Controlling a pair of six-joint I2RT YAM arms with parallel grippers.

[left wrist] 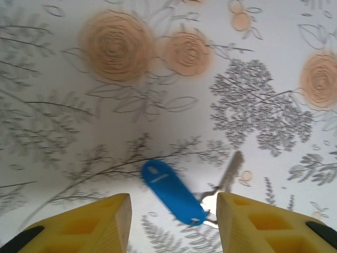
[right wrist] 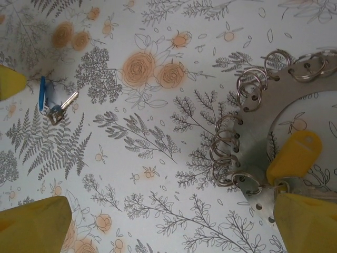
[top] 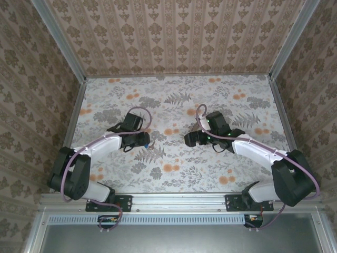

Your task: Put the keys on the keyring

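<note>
Left jaws apart astride blue key (left wrist: 172, 192); right jaws wide apart; floral tabletop (top: 174, 179), wallpapered walls (top: 179, 37).

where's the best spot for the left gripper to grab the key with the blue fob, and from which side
The blue fob, pinched across its narrow width, coming straight down from above. It lies flat and slanted on the table, with the left gripper straddling it; the fingers probably need turning to meet its long sides squarely. The thin silvery key offers less to pinch.
</note>
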